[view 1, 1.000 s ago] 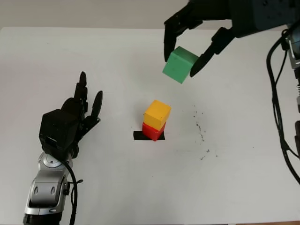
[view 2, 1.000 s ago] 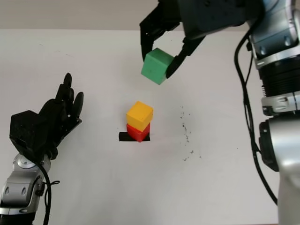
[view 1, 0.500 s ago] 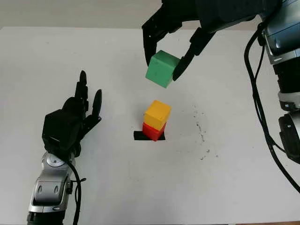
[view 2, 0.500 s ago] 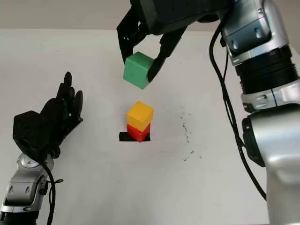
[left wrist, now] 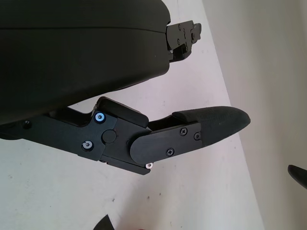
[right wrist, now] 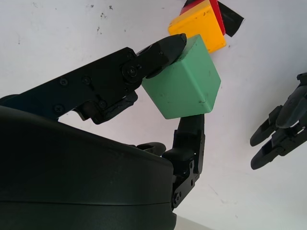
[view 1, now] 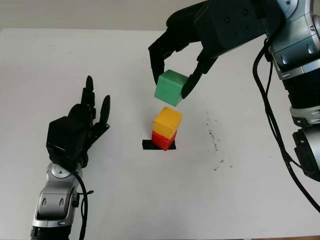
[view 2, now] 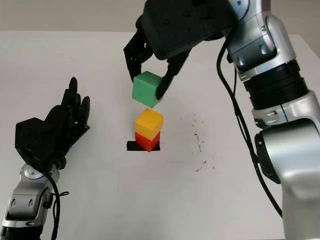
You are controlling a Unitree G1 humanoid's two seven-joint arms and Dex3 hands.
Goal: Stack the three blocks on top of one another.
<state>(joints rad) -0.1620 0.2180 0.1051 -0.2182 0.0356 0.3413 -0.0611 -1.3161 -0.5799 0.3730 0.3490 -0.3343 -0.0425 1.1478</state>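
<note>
Two blocks were already stacked at the middle of the white table (view 1: pixel 60 50): the yellow block (view 1: pixel 167 122) sat on the red block (view 1: pixel 162 140), which stood on a black patch (view 1: pixel 148 145). The yellow one was turned a little askew on the red. The third, the green block (view 1: pixel 171 88), hung in the air just above the yellow one, not touching it, pinched between the fingers (right wrist: pixel 158 50) of the right hand (view 1: pixel 172 70). It was tilted slightly. The left hand (view 1: pixel 75 132) was open, holding nothing, off to the left of the stack and well apart from it. Small dark specks (view 1: pixel 215 142) dotted the table to the right of the stack.
</note>
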